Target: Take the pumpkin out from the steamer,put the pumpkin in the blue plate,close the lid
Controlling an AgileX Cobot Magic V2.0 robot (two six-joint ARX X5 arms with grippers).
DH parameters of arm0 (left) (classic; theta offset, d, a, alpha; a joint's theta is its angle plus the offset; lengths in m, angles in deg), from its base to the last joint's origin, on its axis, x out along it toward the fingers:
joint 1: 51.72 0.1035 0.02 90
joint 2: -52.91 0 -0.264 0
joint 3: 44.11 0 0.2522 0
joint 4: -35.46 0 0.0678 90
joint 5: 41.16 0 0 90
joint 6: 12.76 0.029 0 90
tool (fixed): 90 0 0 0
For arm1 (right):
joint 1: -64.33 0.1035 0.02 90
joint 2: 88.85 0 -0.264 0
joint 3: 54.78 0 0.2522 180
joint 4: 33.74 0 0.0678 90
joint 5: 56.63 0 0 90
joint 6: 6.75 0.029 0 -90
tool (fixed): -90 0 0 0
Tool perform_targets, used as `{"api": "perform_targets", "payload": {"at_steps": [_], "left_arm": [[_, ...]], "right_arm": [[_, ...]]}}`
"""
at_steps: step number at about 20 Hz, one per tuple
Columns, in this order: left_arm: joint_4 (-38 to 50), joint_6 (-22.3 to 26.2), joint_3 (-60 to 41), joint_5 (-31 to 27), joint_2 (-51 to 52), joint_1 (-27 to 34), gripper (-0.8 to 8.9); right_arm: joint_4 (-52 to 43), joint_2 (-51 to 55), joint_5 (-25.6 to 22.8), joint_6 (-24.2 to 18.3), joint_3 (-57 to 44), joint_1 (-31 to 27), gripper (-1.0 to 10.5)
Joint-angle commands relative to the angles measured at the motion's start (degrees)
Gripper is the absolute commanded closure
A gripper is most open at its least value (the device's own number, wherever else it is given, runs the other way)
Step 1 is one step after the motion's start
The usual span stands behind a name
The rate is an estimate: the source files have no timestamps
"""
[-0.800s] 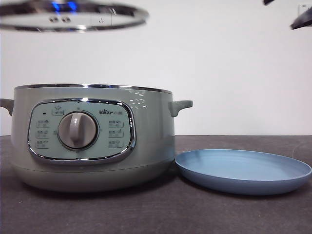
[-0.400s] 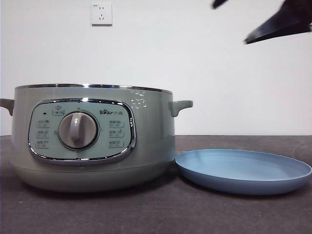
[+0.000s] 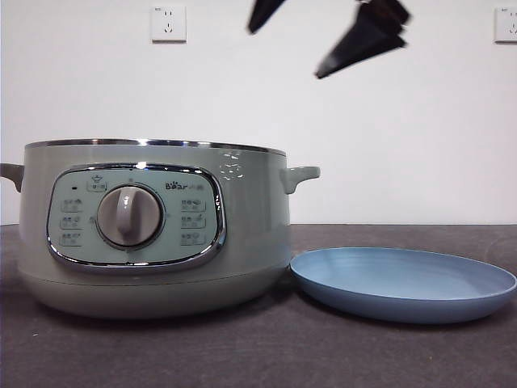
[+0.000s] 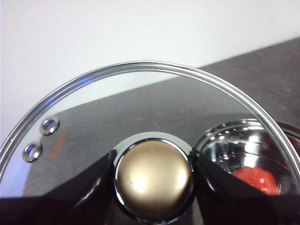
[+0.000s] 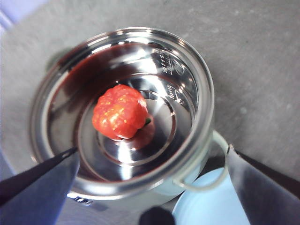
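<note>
On my left in the front view, the steamer (image 3: 153, 226) stands open on the dark table (image 3: 258, 356), its chrome rim bare and nothing above it. The pumpkin (image 5: 120, 112) sits on the floor of the steamer's shiny inner bowl, about at the middle, with free metal all around it and clear of the wall. Just beside the steamer's right flank lies the blue plate (image 3: 404, 283); its rim comes very near the pot's base, and I cannot tell whether they touch. The plate holds nothing.

My left gripper (image 4: 153, 180) has its two black jaws closed against either side of the lid's round knob, holding the lid (image 4: 140, 117) up off the pot; through the glass I see table and part of the pumpkin. My right gripper (image 5: 150, 173) hangs high over the open steamer's right edge and handle, jaws spread wide and holding nothing. In the front view it shows as dark tips (image 3: 323, 36) near the top edge.
</note>
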Motion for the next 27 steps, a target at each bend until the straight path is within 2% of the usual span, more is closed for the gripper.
{"api": "perform_targets", "payload": {"at_steps": [1, 4, 7, 10, 15, 22, 23, 24, 25, 26, 27], "left_arm": [[1.88, 0.48, 1.14, -1.14, 2.14, 0.02, 8.22], [1.18, 0.48, 1.14, -1.27, 2.69, 0.02, 8.22], [0.13, 0.48, 1.14, -1.99, 2.69, 0.02, 8.22], [-0.83, 0.48, 1.14, -2.03, 2.69, 0.02, 8.22], [-1.38, 0.48, 1.14, -2.12, 2.69, 0.02, 8.22], [-1.51, 0.48, 1.14, -2.16, 2.67, 0.02, 8.22], [-1.51, 0.48, 1.14, -2.16, 2.67, 0.02, 8.22], [-1.49, 0.48, 1.14, -2.16, 2.67, 0.02, 8.22], [-1.51, 0.48, 1.14, -2.16, 2.67, 0.02, 8.22], [-1.51, 0.48, 1.14, -2.14, 2.67, 0.02, 8.22], [-1.51, 0.48, 1.14, -2.14, 2.67, 0.02, 8.22]], "right_arm": [[4.15, -6.58, -4.0, -5.42, 7.89, 4.02, 3.7], [7.61, -15.12, -4.87, -8.07, 16.85, 8.15, 3.7], [7.63, -22.18, -9.79, -11.32, 22.32, 12.24, 3.7], [7.32, -28.2, -10.03, -12.57, 25.11, 14.69, 3.7], [4.04, -35.1, -10.23, -13.09, 25.31, 15.23, 3.7], [3.58, -39.32, -11.56, -13.44, 25.31, 14.34, 3.9], [3.5, -39.32, -11.67, -13.44, 25.31, 14.36, 4.8], [3.61, -39.32, -11.78, -13.44, 25.31, 14.34, 6.3], [3.96, -39.32, -13.16, -13.49, 25.31, 14.34, 8.6], [4.15, -39.32, -13.16, -13.42, 25.31, 14.38, 9.6], [4.15, -39.28, -13.18, -13.44, 25.31, 14.43, 9.6]]}}
